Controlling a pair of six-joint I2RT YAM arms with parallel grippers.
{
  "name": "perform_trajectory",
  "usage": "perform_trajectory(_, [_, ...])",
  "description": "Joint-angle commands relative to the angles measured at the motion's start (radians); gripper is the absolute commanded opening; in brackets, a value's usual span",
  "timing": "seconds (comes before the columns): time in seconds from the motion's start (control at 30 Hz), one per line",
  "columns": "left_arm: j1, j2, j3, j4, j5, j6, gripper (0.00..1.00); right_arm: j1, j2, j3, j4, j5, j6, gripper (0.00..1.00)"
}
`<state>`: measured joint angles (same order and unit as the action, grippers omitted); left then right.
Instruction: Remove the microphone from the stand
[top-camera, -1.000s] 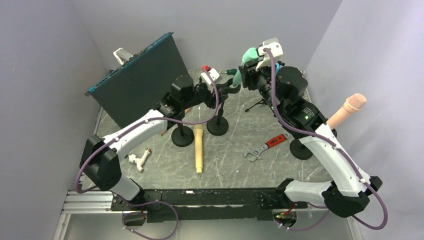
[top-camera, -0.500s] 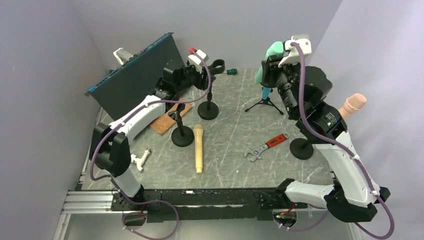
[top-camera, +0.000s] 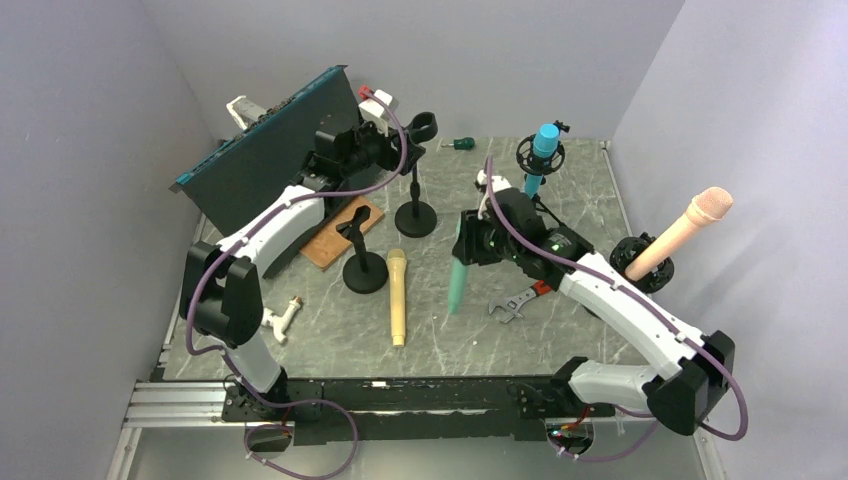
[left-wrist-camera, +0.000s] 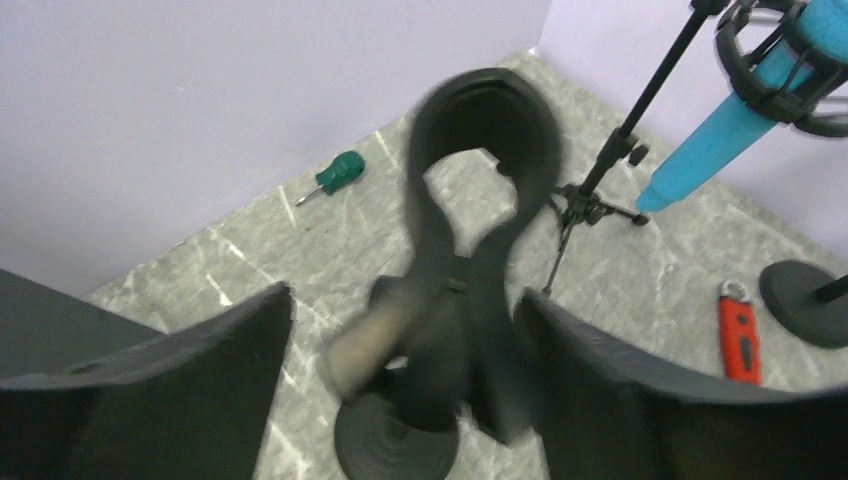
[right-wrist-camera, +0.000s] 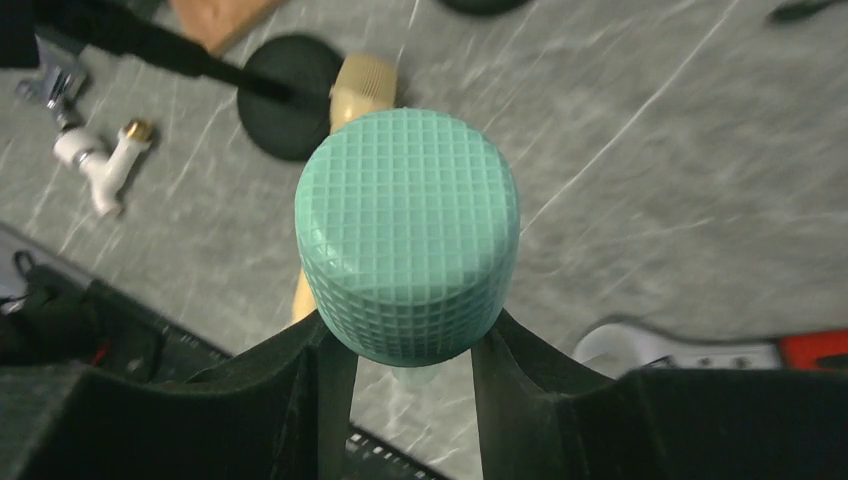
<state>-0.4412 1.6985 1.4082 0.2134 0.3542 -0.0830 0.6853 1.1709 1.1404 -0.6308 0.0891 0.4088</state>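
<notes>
My right gripper (top-camera: 472, 242) is shut on a green microphone (top-camera: 458, 272), just below its mesh head (right-wrist-camera: 407, 235). The microphone hangs tail down, low over the middle of the table. An empty black clip stand (top-camera: 416, 190) stands upright at the back centre. My left gripper (top-camera: 400, 152) is open around it. In the left wrist view the stand's clip (left-wrist-camera: 487, 130) rises between the spread fingers (left-wrist-camera: 250, 340), blurred.
A yellow microphone (top-camera: 397, 296) lies beside a second empty stand (top-camera: 365, 272). A blue microphone (top-camera: 543, 145) sits in a tripod mount and a pink one (top-camera: 693, 220) on a stand at right. A wrench (top-camera: 528, 294), screwdriver (top-camera: 460, 143), wooden board (top-camera: 338, 232), pipe fitting (top-camera: 278, 318) and dark panel (top-camera: 270, 165) are around.
The right arm swung down from high at the back to the table's middle with the green microphone. The left gripper moved the stand back, set it down and opened.
</notes>
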Motion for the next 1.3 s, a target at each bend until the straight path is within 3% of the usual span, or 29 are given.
perform_trajectory(0.0, [0.013,-0.068,0.035,-0.030,0.024,-0.067,0.94,-0.007,0.021,-0.081,0.156,-0.247,0.211,0.00])
perform_trajectory(0.07, [0.015,-0.090,0.061,-0.096,0.032,-0.076,0.99,-0.013,0.063,-0.110,0.199,-0.304,0.244,0.00])
perform_trajectory(0.4, [0.015,-0.364,0.054,-0.399,-0.043,-0.028,0.99,-0.026,0.319,-0.118,0.290,-0.378,0.259,0.00])
perform_trajectory(0.6, [-0.022,-0.526,-0.087,-0.372,-0.240,0.070,0.99,-0.033,0.461,-0.068,0.273,-0.412,0.223,0.00])
perform_trajectory(0.77, [-0.022,-0.542,-0.124,-0.315,-0.171,-0.007,0.99,-0.032,0.550,-0.076,0.371,-0.464,0.252,0.00])
perform_trajectory(1.03, [-0.031,-0.539,-0.129,-0.331,-0.210,0.019,0.98,-0.030,0.659,-0.065,0.445,-0.392,0.319,0.00])
perform_trajectory(1.27, [-0.051,-0.563,-0.129,-0.336,-0.231,0.042,0.98,-0.030,0.658,-0.098,0.499,-0.358,0.381,0.21])
